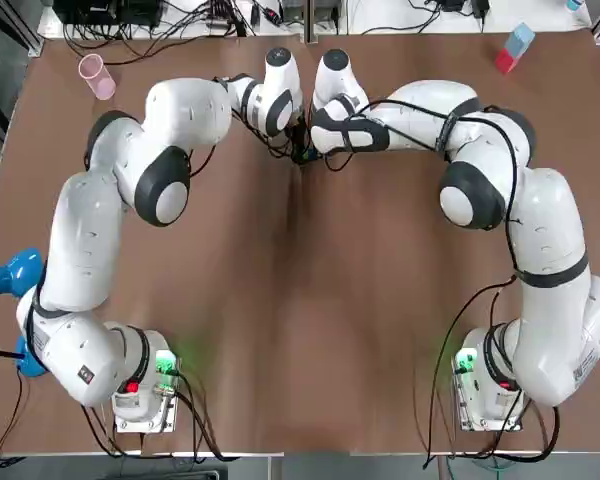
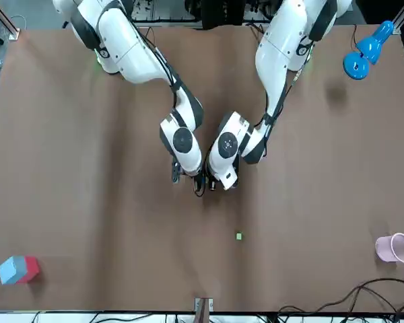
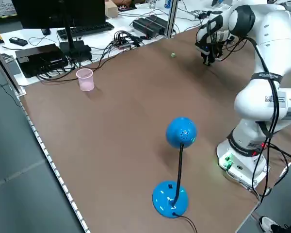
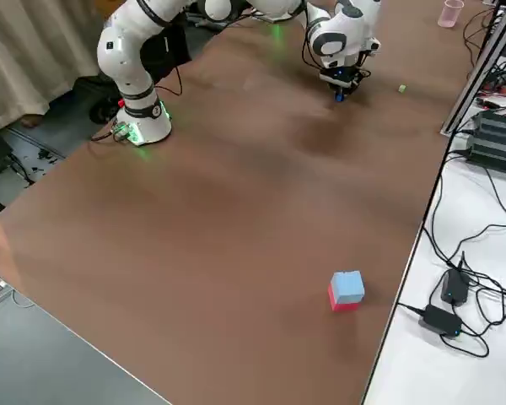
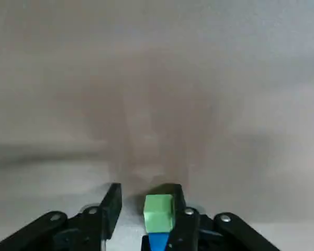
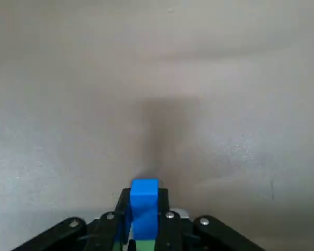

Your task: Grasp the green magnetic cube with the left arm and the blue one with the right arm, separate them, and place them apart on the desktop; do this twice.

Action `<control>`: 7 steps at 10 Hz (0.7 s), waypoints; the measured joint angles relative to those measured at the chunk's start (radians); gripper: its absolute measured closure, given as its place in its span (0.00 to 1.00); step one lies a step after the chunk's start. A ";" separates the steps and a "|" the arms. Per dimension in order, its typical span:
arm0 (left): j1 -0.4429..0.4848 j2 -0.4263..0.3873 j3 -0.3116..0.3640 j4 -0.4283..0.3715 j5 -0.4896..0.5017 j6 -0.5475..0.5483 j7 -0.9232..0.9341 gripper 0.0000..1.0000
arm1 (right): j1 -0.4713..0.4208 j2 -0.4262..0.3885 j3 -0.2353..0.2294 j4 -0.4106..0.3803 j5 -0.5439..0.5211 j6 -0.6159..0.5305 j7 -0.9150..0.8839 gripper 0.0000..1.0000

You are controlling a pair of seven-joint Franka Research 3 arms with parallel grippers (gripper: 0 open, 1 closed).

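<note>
Here both hands meet tip to tip low over the middle of the counter (image 2: 87,222), well out from the arms' bases. The right hand (image 6: 145,206) is clamped on the blue cube (image 6: 144,194), with a finger tight on each side of it. The green cube (image 5: 158,212) sits joined to the blue one, face to face; the pair is not yet pulled apart. The left hand (image 5: 145,201) has its fingers apart: the green cube lies against one finger, and a clear gap shows between it and the other. Whether the pair touches the counter I cannot tell. A loose green cube (image 2: 239,236) lies alone on the counter near the hands, on the side away from the bases and a little toward the robot's left. A pink cup (image 2: 394,247) stands at the far left corner, a red-and-blue block (image 2: 17,269) at the far right corner, and a blue stand (image 3: 177,165) at the counter's left edge.
</note>
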 joint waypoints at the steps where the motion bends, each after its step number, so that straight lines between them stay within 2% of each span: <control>1: 0.000 0.001 0.000 0.000 0.000 0.002 0.000 0.59 | 0.000 0.000 0.000 0.000 0.000 0.000 0.000 0.77; 3: 0.000 0.002 0.000 0.000 0.000 0.002 0.000 0.74 | 0.000 -0.001 0.000 0.000 0.000 0.000 0.000 0.77; 7: 0.000 0.002 0.001 0.000 0.000 0.002 0.003 0.77 | 0.000 -0.001 0.000 0.000 0.000 -0.001 0.000 0.77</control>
